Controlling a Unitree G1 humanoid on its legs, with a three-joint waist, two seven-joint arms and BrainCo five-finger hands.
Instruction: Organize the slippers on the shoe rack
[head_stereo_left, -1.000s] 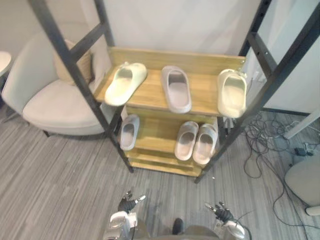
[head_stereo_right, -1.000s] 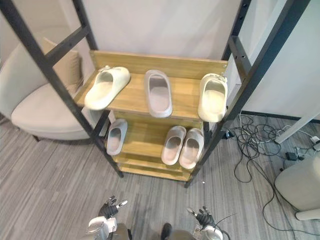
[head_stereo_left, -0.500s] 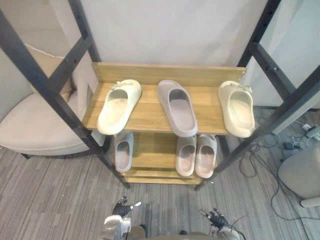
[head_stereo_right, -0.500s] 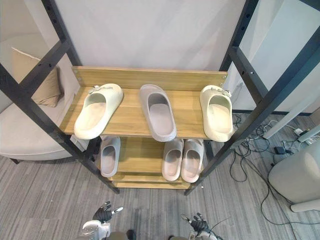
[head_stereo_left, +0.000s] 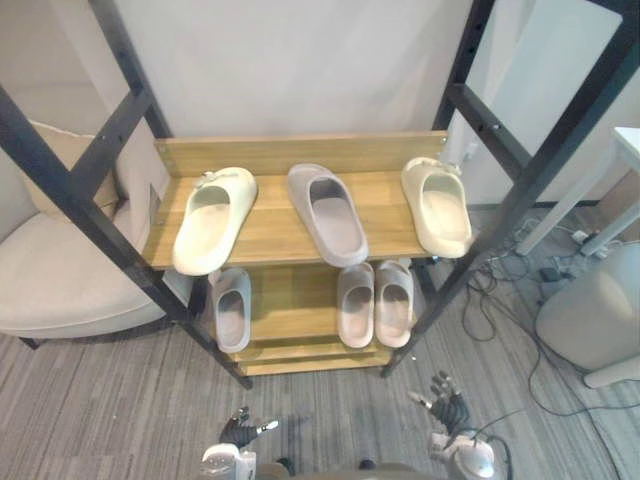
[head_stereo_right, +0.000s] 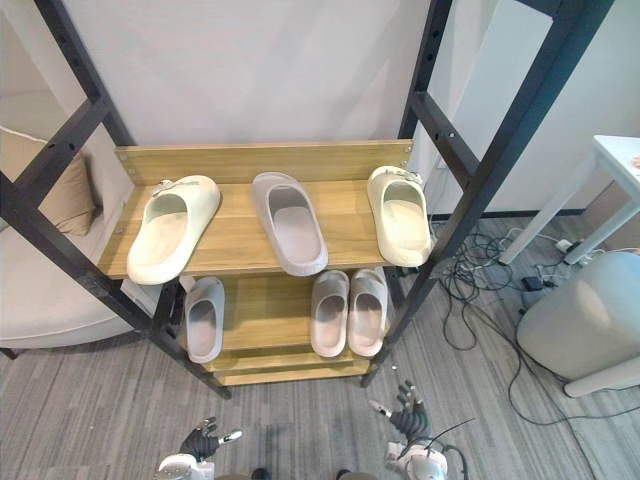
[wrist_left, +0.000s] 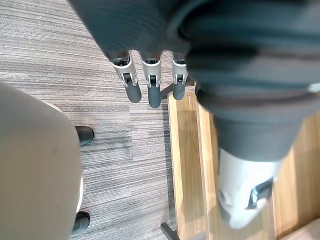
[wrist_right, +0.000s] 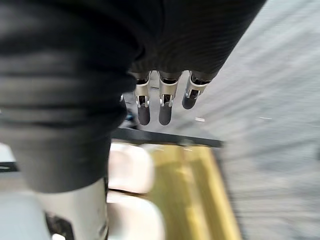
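Hanging low before rack (head_stereo_left: 300, 150), left hand (head_stereo_left: 243, 428) and right hand (head_stereo_left: 447, 392) empty, fingers straight. Top shelf (head_stereo_left: 270, 215): cream slippers (head_stereo_left: 213, 218) split by grey slipper (head_stereo_left: 326, 212) (mate (head_stereo_left: 232, 307) likely alone below); pairing not yet done.

The upper shelf (head_stereo_left: 270, 215) hid part of the lower slippers (head_stereo_left: 355, 305) from me, and the right wrist view's blurred pale shapes (wrist_right: 130, 167) were probably slippers.
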